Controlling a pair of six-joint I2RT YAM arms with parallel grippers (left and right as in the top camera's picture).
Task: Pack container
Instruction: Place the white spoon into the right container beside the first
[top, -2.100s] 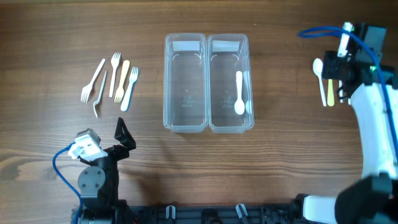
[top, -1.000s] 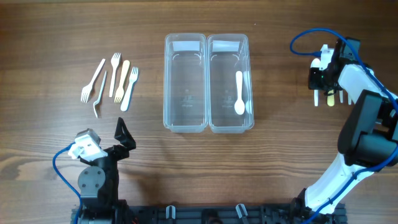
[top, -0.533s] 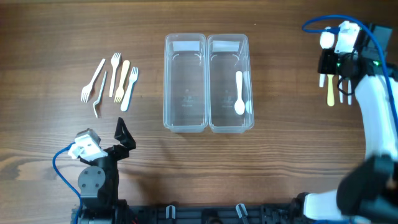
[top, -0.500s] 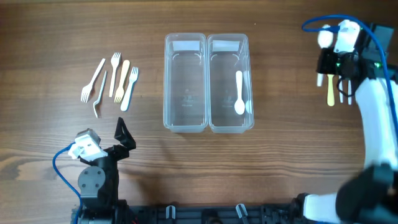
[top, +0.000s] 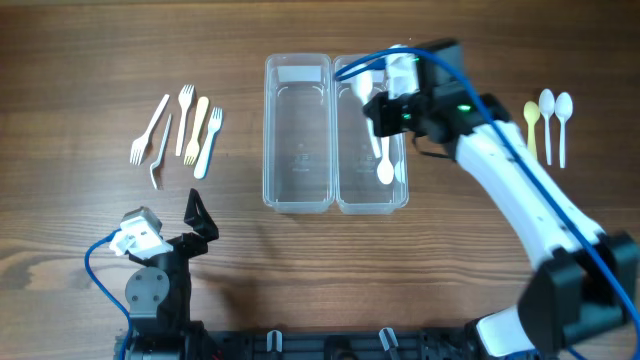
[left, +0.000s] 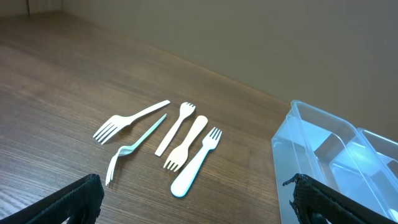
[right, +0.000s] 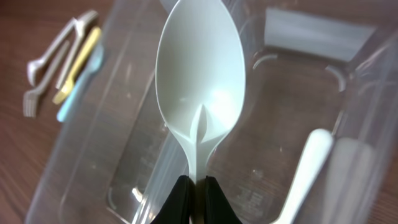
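Two clear containers stand side by side mid-table, the left one (top: 297, 150) bare and the right one (top: 370, 207) holding a white spoon (top: 386, 165). My right gripper (top: 385, 108) hovers over the right container. In the right wrist view it (right: 196, 190) is shut on the handle of another white spoon (right: 200, 81), bowl pointing away, above the right container, near its left wall. The lying spoon (right: 308, 168) shows below it to the right. My left gripper (top: 200, 215) rests open at the lower left, nothing between its fingers (left: 81, 196).
Several plastic forks (top: 185, 125) lie in a loose row left of the containers, also seen in the left wrist view (left: 180, 146). A yellow spoon (top: 531, 120) and two white spoons (top: 555, 110) lie at the far right.
My right arm has swung from the spoons at the far right leftward to over the containers, carrying a white spoon. The left arm has stayed still.
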